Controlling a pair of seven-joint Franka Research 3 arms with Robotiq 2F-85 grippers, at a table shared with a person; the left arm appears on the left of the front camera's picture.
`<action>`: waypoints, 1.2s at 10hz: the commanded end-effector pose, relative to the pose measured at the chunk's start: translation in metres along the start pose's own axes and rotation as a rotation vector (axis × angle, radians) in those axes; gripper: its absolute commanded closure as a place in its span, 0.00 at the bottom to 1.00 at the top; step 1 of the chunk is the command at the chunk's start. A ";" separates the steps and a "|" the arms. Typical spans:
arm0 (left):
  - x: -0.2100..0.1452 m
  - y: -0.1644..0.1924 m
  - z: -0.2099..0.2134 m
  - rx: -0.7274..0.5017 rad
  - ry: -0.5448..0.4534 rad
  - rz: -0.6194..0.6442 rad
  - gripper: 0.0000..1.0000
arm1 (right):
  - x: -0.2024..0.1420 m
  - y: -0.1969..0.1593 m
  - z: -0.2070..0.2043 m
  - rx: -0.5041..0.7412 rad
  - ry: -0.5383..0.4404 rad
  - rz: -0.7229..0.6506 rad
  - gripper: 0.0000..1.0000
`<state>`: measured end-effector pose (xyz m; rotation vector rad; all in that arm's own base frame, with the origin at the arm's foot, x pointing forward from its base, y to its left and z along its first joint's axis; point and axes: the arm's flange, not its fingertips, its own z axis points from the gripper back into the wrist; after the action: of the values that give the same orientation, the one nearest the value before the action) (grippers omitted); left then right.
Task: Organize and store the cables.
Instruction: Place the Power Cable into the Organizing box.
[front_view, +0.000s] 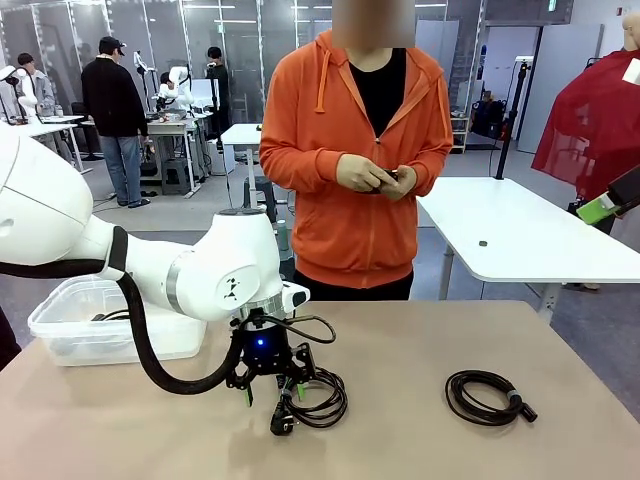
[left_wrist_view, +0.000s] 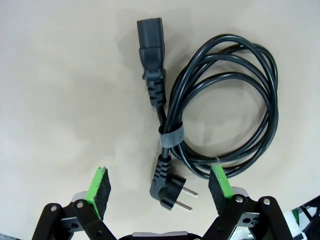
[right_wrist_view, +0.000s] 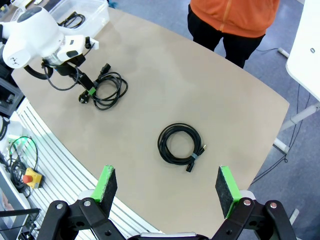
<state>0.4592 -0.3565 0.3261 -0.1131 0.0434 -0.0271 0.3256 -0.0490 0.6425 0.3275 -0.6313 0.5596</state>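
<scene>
Your left gripper (left_wrist_view: 159, 174), spread wide and empty, hangs over the coiled power cord (left_wrist_view: 267, 107) by the counter's (front_view: 420, 340) near edge; lower it astride the strap (left_wrist_view: 171, 136), then close squarely

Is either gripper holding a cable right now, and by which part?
Nothing is held. The left gripper stands open over the power cord, its plug between the pads, ungripped. The right gripper is open, raised well away from the other coiled cable.
</scene>
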 end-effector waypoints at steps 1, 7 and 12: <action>0.013 -0.008 -0.008 -0.004 -0.041 0.016 0.00 | -0.001 -0.001 0.000 0.016 -0.004 0.011 0.00; 0.024 -0.006 -0.024 0.048 -0.079 0.023 0.00 | -0.001 -0.001 0.000 0.016 -0.004 0.011 0.00; 0.023 -0.005 -0.018 0.060 -0.080 0.032 1.00 | -0.001 -0.001 0.000 0.016 -0.004 0.011 0.00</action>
<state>0.4815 -0.3595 0.3088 -0.0799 -0.0160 -0.0091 0.3256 -0.0490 0.6425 0.3275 -0.6312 0.5596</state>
